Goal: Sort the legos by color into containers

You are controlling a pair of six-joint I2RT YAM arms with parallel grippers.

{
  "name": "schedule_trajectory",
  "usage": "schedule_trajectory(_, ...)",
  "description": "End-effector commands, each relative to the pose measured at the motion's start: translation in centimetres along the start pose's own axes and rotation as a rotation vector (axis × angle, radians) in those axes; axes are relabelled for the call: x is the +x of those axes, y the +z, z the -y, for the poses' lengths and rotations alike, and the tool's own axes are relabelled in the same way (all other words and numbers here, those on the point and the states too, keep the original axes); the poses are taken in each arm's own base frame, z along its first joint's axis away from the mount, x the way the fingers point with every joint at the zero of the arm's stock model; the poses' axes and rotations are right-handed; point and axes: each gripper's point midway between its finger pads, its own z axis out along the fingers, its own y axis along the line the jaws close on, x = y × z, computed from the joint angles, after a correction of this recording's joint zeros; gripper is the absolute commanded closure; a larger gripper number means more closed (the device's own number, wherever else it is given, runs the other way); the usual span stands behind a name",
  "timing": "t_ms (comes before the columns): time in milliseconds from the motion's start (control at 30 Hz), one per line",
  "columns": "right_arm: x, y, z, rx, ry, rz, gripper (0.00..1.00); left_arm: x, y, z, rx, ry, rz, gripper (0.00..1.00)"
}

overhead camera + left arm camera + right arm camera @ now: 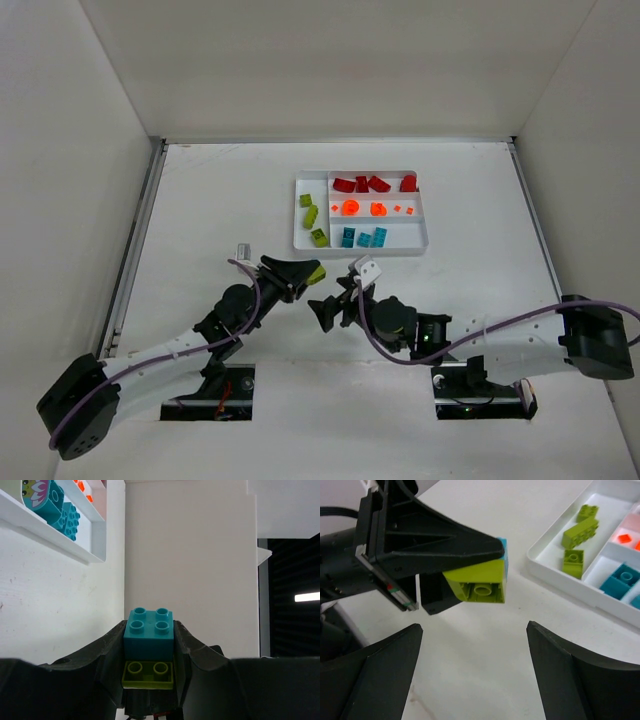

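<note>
Within left claw [149,626], legos' [480,580] studs wristward.

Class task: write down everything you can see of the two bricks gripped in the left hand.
Both look like glossy plastic: a teal brick with four round studs sits flush against a lime brick with two studs, a sloped face and a hollow underside. The left hand pinches both between its black fingers, off the table, short of the white tray.

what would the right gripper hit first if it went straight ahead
Probably the green brick, stuck to a blue brick in the left gripper, straight ahead; depth is unclear.
</note>
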Motion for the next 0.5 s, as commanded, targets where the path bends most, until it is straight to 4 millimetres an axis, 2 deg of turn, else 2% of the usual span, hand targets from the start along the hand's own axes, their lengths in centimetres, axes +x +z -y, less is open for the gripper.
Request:
schedule_trajectory(0, -5.3, 0.7, 0.4, 0.100, 0.035, 0.170, 0.10, -0.7, 0.2, 3.1, 0.084, -0.068, 0.048, 0.76)
schedule_trajectory(167, -5.9, 1.2, 0.0, 0.100, 0.060, 0.201, 0.13, -0.4, 0.1, 3.1, 0.082, -0.084, 0.041, 0.76)
schedule_trajectory(467, -5.5, 2.6, -1.3, 0.076, 0.060, 0.204, 0.16, 0.2, 0.1, 3.1, 0.078, -0.104, 0.026, 0.76)
